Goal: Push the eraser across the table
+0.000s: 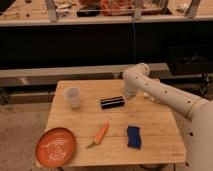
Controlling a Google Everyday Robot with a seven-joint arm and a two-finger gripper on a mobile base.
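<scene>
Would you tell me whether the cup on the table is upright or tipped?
Upright: the cup stands on its base, rim up. The gripper is beside one end of the eraser.

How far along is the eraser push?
Done: approach; the hand sits at the end of the eraser away from the cup. In hand: making contact; touching cannot be confirmed. Left: the whole push; the eraser lies mid table.
</scene>
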